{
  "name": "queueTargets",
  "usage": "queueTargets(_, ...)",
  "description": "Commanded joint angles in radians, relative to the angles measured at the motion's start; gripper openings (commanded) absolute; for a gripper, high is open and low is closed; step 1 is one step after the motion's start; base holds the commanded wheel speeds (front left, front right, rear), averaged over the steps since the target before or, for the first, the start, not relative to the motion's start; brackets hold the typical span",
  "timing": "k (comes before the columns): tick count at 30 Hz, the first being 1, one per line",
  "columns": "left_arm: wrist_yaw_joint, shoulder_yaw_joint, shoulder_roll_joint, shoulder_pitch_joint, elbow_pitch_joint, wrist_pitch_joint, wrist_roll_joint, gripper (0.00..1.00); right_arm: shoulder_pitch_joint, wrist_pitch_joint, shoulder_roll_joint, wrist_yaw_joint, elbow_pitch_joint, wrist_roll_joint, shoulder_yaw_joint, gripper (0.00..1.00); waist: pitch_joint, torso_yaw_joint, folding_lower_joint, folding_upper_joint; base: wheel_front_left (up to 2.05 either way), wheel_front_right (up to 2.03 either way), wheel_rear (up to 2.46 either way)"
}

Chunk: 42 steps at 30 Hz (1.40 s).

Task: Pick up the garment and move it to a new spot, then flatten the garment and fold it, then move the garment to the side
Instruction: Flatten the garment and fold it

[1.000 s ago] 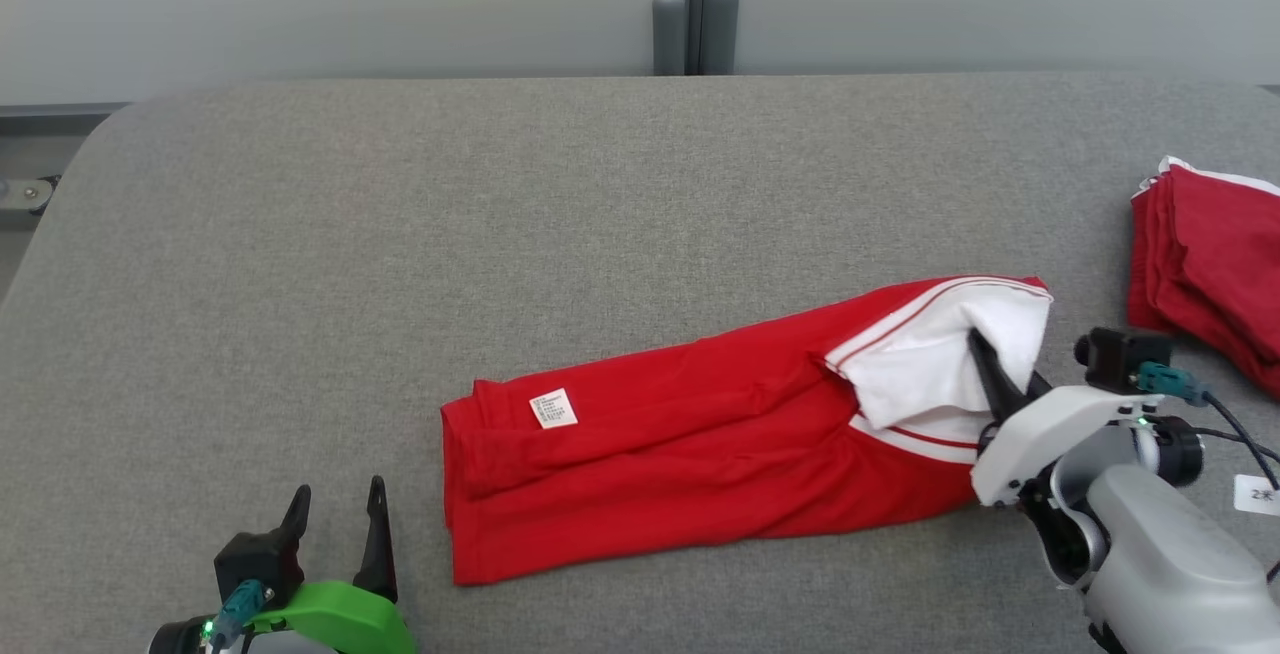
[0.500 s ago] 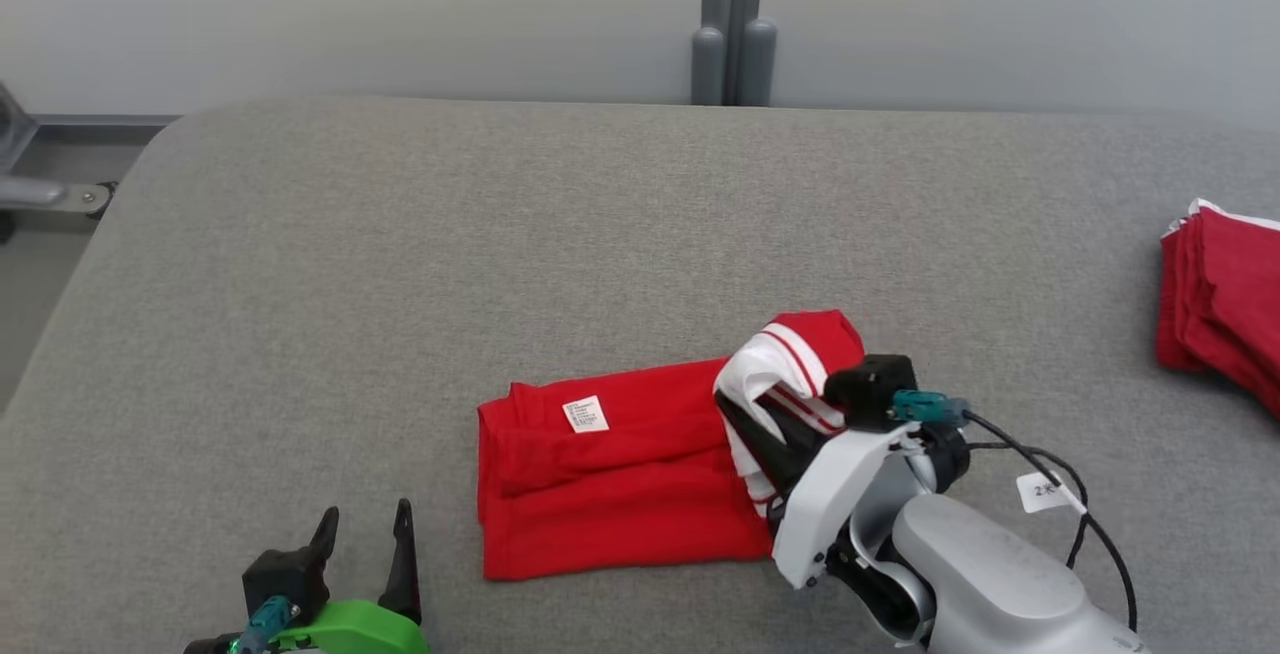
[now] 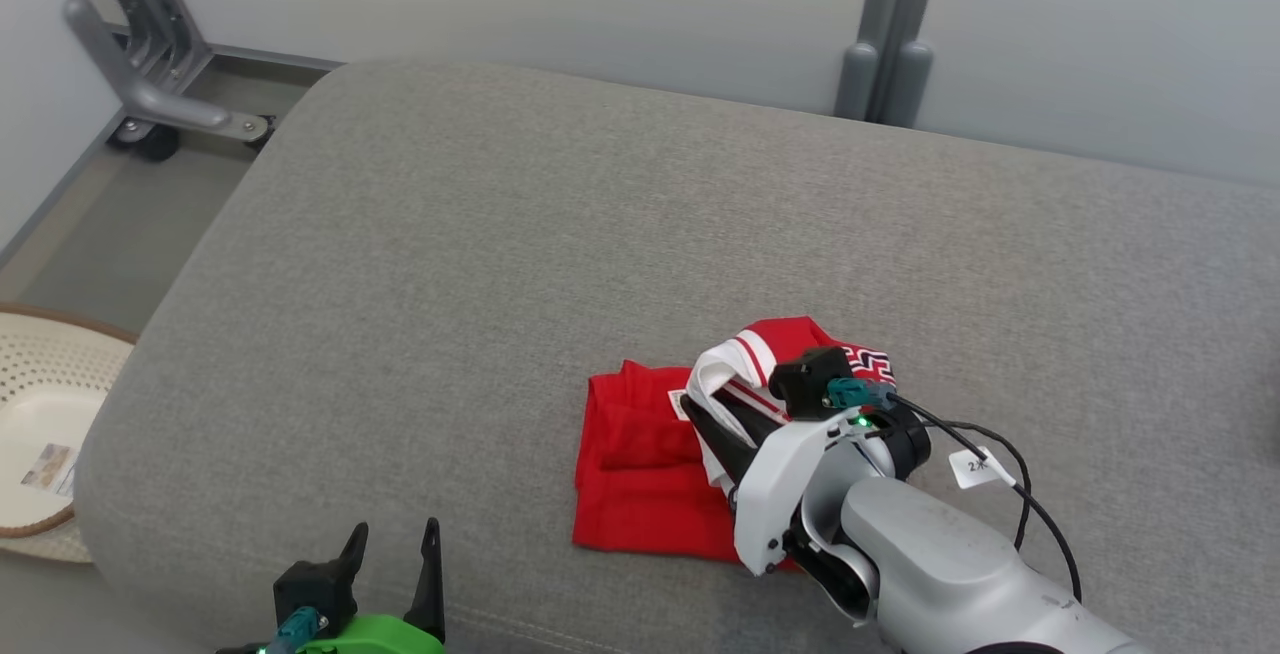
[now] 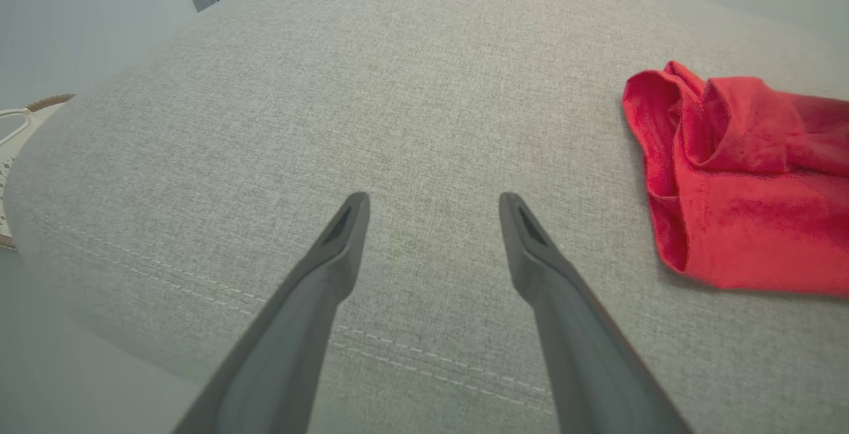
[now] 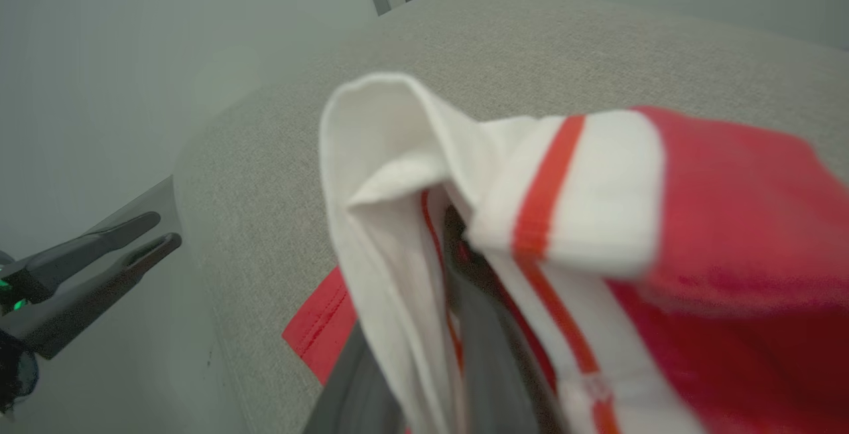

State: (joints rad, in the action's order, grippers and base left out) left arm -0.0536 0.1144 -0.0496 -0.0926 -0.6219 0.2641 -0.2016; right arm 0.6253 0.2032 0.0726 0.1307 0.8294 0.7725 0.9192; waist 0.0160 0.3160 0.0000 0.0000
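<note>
One garment (image 3: 640,469), end pinched in right hand (image 3: 710,422)

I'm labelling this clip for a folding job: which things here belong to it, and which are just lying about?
In the job: red garment, right gripper shut on its white edge, open left gripper, padded table.
Lying about: white basket, metal frame, grey post.

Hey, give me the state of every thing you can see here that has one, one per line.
garment: part folded, white striped end lifted off the grey pad.
right gripper: shut on the garment's white end.
left gripper: open, holding nothing.
basket: upright on the floor.
</note>
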Motion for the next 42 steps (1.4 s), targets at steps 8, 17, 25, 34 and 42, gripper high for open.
queueTargets(8, 0.017, -0.015, -0.003, 0.024, 0.012, 0.0, -0.014, 1.0, 0.068, 0.044, -0.019, 0.0, 0.019, 0.06, 0.024, 1.0, 0.008, 0.064, 0.0, 0.0, 0.0, 0.0, 0.0)
queueTargets(17, 0.024, -0.051, -0.003, 0.036, 0.048, 0.0, -0.014, 1.0, 0.021, 0.062, 0.05, -0.001, -0.097, 0.063, -0.147, 1.0, 0.0, -0.03, 0.0, 0.0, 0.0, 0.0, 0.0)
queueTargets(25, 0.025, -0.054, -0.003, 0.029, 0.062, 0.0, -0.007, 1.0, -0.129, 0.062, 0.124, 0.0, -0.107, -0.01, -0.313, 1.0, -0.006, -0.072, 0.0, 0.0, 0.0, 0.0, 0.0)
queueTargets(34, 0.018, -0.039, -0.003, 0.017, 0.097, 0.0, 0.016, 1.0, -0.229, 0.062, 0.088, 0.0, -0.043, -0.058, -0.422, 1.0, 0.015, -0.047, 0.0, 0.0, 0.0, 0.0, 0.0)
queueTargets(42, 0.013, -0.037, -0.003, 0.008, 0.111, 0.0, 0.03, 1.0, -0.2, 0.062, 0.057, 0.0, 0.042, -0.109, -0.474, 1.0, 0.028, 0.004, 0.0, 0.0, 0.0, 0.0, 0.0)
